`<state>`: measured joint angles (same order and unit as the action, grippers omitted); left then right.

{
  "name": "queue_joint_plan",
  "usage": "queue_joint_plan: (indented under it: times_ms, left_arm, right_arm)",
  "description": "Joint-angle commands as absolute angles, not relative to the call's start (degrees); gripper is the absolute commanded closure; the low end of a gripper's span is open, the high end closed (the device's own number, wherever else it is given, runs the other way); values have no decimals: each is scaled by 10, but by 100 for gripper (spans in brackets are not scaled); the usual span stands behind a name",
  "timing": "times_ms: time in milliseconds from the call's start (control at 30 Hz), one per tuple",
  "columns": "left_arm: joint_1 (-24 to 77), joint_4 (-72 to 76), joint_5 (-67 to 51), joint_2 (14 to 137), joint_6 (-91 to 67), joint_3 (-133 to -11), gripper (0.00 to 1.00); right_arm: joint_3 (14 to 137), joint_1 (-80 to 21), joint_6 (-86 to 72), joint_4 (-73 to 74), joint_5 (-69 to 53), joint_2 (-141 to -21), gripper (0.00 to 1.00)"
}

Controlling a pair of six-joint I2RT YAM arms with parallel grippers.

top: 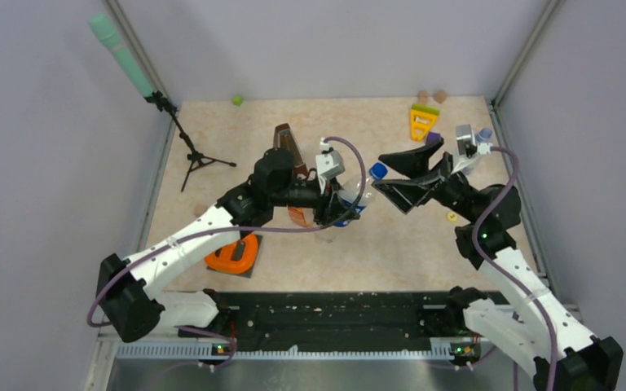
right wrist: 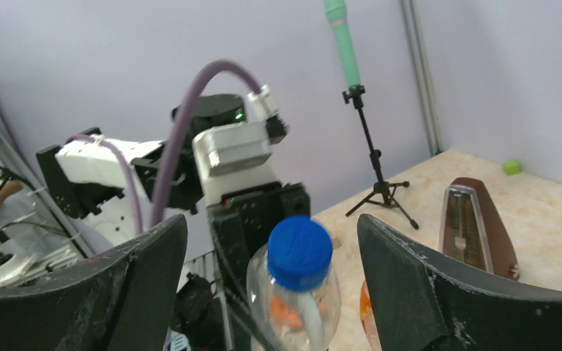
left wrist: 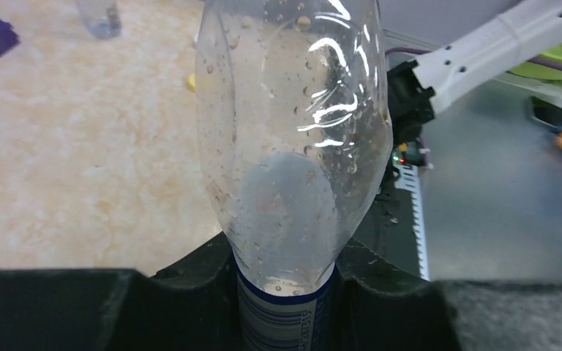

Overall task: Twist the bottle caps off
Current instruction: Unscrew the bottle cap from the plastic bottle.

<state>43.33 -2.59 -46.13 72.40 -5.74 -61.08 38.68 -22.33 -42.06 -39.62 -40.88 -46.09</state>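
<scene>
Left arm reaches inward; left gripper clamped tight on blue-label bottle, cap end toward right arm. Right gripper spread wide, fingers either side of blue cap, no contact. Label cut off below left gripper's jaws. Beige marbled table, grey walls, metronome beyond cap.

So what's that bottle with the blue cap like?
The bottle is clear, slim plastic, beaded with droplets, with a blue label and its blue cap on. The left gripper clamps it by the labelled part, roughly upright, cap toward the right gripper, whose open jaws flank the cap without touching.
</scene>
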Motion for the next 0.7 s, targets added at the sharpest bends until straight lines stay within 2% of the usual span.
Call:
queue_joint_plan:
  times_ms: [0,100,200,400,667]
  left_arm:
    - [508,-76,-224,699,28,-628,100]
    - [552,-87,-101,705,35,-637,100]
    - [572,-71,-17,707,6,-630,100]
    - [606,-26,113,707,-12,-618,100]
    - [641,-15,191,724,16,-628,100]
  right_arm:
    - [393,-222,-421,-379,-325,-440,15]
    - [403,-223,-415,-326,-276,-445,15]
    - [404,-223,-410,-305,-246,-446,28]
    - [410,-224,-422,-260,-217,-453,26]
    - [413,-228,-429,-255,-210,-463,30]
